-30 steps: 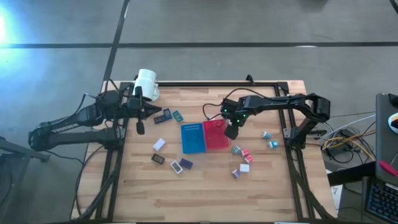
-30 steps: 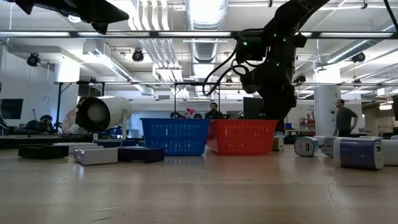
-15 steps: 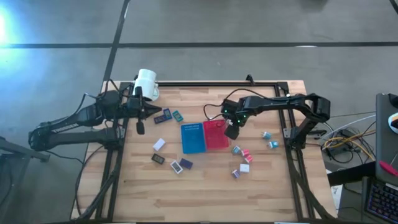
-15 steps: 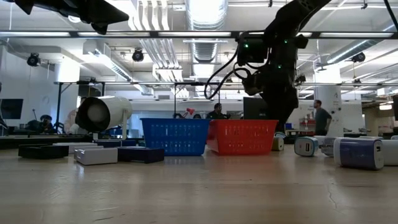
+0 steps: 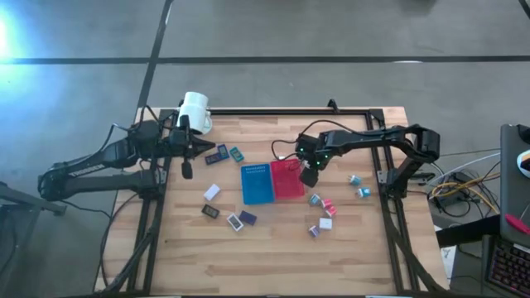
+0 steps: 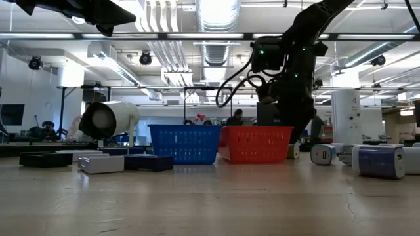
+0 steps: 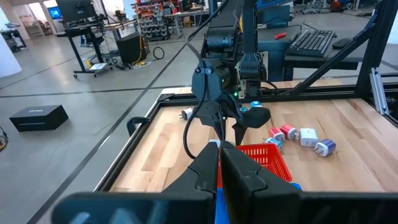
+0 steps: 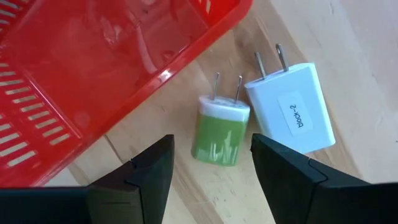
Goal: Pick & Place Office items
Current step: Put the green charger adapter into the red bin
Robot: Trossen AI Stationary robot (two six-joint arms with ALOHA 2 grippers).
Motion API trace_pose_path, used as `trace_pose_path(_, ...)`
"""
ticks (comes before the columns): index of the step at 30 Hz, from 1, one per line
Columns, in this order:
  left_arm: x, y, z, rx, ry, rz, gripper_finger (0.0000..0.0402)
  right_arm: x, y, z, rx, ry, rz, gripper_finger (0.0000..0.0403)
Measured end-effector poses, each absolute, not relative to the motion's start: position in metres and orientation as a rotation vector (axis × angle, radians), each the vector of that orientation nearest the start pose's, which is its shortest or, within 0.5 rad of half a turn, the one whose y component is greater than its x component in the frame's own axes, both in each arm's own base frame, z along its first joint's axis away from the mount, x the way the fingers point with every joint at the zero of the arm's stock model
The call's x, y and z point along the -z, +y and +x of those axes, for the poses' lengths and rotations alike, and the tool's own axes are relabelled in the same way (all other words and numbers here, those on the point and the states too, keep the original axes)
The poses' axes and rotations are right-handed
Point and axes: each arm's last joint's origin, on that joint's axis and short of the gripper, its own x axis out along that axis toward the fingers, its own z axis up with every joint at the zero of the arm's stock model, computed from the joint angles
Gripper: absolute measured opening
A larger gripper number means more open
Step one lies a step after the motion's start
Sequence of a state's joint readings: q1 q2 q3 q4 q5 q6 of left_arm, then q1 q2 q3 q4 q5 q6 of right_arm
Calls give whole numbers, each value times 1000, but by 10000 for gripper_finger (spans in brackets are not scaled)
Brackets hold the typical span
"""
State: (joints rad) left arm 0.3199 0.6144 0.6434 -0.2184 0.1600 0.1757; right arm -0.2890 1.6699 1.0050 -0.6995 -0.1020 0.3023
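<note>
Between our right gripper's (image 8: 211,168) spread, empty fingers (image 8: 149,171) we see a green plug (image 8: 219,132) on the wood, a white plug (image 8: 292,109) just beside it, the red tray (image 8: 93,81) beyond. Our left gripper (image 5: 187,170) hangs closed near the mug (image 5: 195,110).

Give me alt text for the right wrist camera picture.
The right hand, fingers open, hovers over a green plug adapter lying beside a white plug adapter on the wooden table, next to a red basket.

Wooden table (image 5: 273,240): trays (image 5: 257,183), chargers (image 5: 325,223), mug (image 5: 195,110).
</note>
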Motion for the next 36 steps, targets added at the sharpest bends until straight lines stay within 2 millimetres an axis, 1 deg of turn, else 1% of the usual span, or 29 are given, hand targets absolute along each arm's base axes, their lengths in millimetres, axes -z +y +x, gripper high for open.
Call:
trace_pose_path(6,-305,40,136,-143,198,130,23,-167,-81,284,362,1317,522,210)
trace_pose_path(9,-305,40,136,-143,198,130,23,-163,-81,284,365,1331,526,210)
trace_pose_path(12,-305,40,136,-146,198,130,23,-153,-82,286,367,1365,530,210)
trace_pose_path(16,-305,40,136,-146,198,130,23,-133,-83,291,353,1435,518,210)
trace_pose_path(18,-305,40,136,-146,198,130,23,-127,-84,293,343,1471,510,210)
trace_pose_path(20,-305,40,136,-146,198,130,23,-125,-85,295,339,1491,505,210)
trace_pose_path(24,-305,40,136,-146,198,130,23,-134,-87,303,335,1495,472,210)
trace_pose_path(28,-305,40,136,-146,198,130,24,-153,-92,315,347,1396,436,210)
trace_pose_path(31,-304,40,136,-145,199,130,24,-166,-94,320,356,1354,422,210)
trace_pose_path(36,-303,40,136,-144,213,126,23,-172,-96,325,346,1333,410,203)
